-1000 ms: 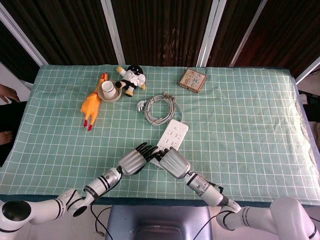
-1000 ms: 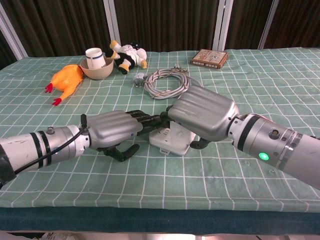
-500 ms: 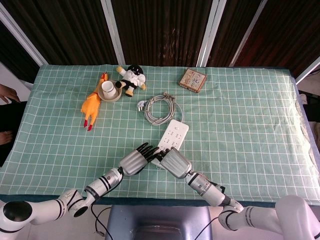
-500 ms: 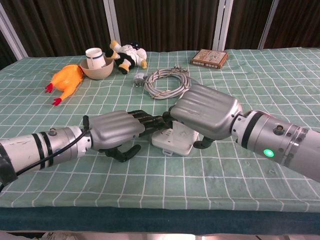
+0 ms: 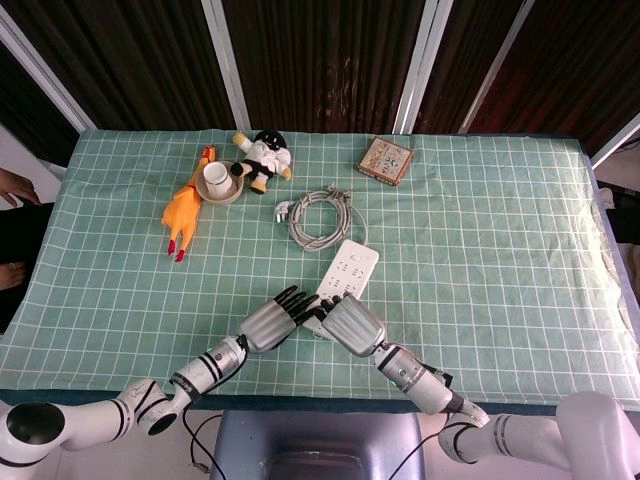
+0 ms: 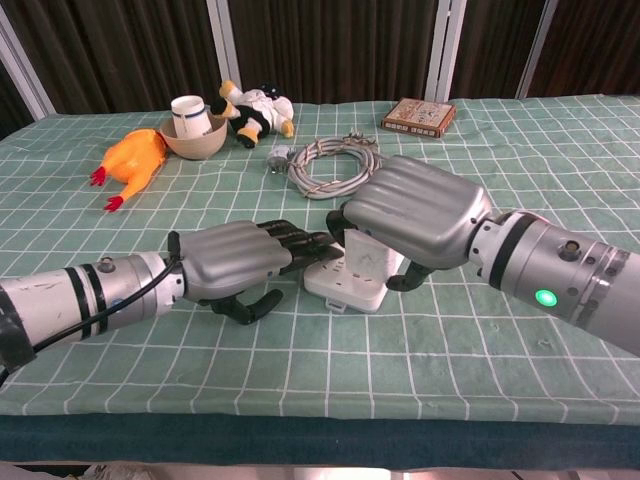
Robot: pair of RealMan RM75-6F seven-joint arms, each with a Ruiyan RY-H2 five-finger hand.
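White power strip lies near table's front edge, cable coil behind it. Your right hand arches palm-down over strip, fingers curled around a white adapter on its top, thumb at its right side. Your left hand lies low, dark fingertips stretched, touching strip's left end.

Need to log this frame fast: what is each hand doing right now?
Left hand: holds nothing, fingertips touching the white plastic power strip.
Right hand: lies over the power strip; whether it grips cannot be told.
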